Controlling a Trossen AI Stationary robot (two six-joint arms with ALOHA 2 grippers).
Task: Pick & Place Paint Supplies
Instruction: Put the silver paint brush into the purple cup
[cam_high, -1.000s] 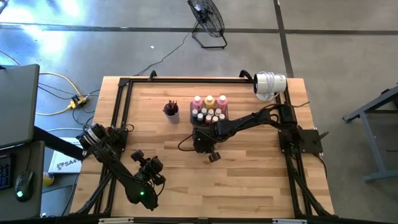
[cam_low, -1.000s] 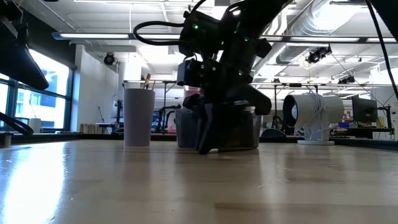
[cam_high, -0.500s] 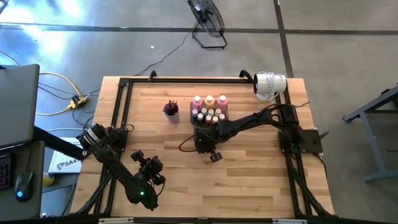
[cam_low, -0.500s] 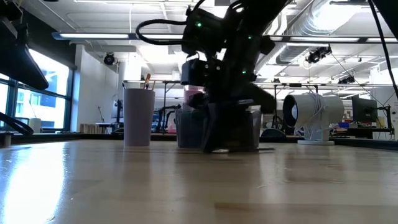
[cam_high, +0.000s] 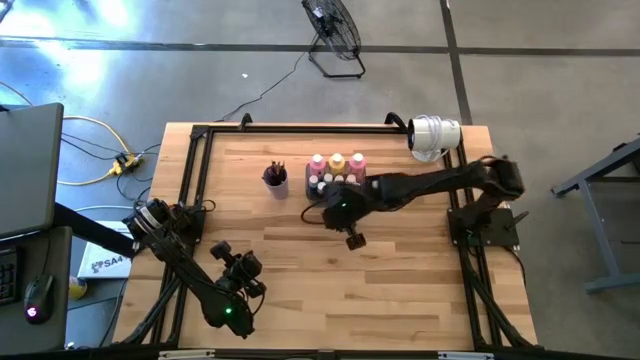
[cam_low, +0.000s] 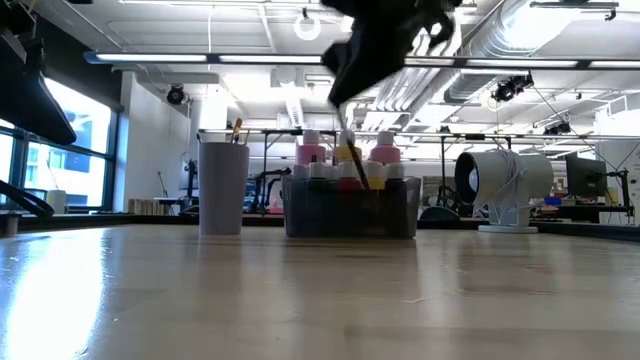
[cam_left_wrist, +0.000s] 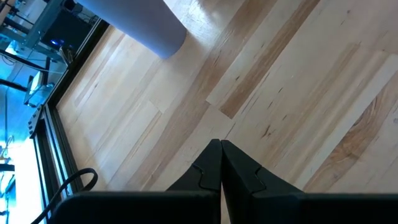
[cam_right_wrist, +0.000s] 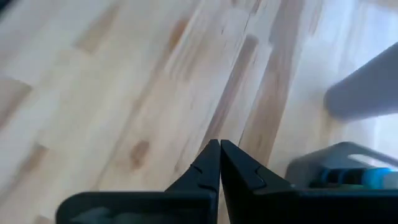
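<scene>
A dark grey tray (cam_high: 337, 190) at the table's far middle holds pink and yellow paint bottles (cam_low: 349, 155) and small white-capped ones (cam_high: 335, 183). My right gripper (cam_high: 324, 213) is raised above the table just in front of the tray, fingers shut (cam_right_wrist: 219, 147). In the low view a thin dark paintbrush (cam_low: 357, 172) hangs slanting below it, in front of the tray. A purple cup (cam_high: 275, 182) with more brushes stands to the tray's left. My left gripper (cam_high: 218, 247) waits near the left front, shut (cam_left_wrist: 221, 146) on nothing. My right gripper has the paintbrush by its upper end (cam_low: 341, 126), coming from above and slanting down. The brush hangs tilted below the fingers, clear of the table. The wrist view shows only the shut fingertips, so how the fingers lie on the handle cannot be seen.
A white round fan or lamp head (cam_high: 435, 135) lies at the far right corner. A black frame (cam_high: 200, 140) runs round the table's edge. Bare wood lies in front of the tray and across the table's middle.
My right gripper has risen from the tabletop just in front of the tray to well above it. The thin brush that lay on the wood beside its fingers now hangs below the gripper, off the table.
</scene>
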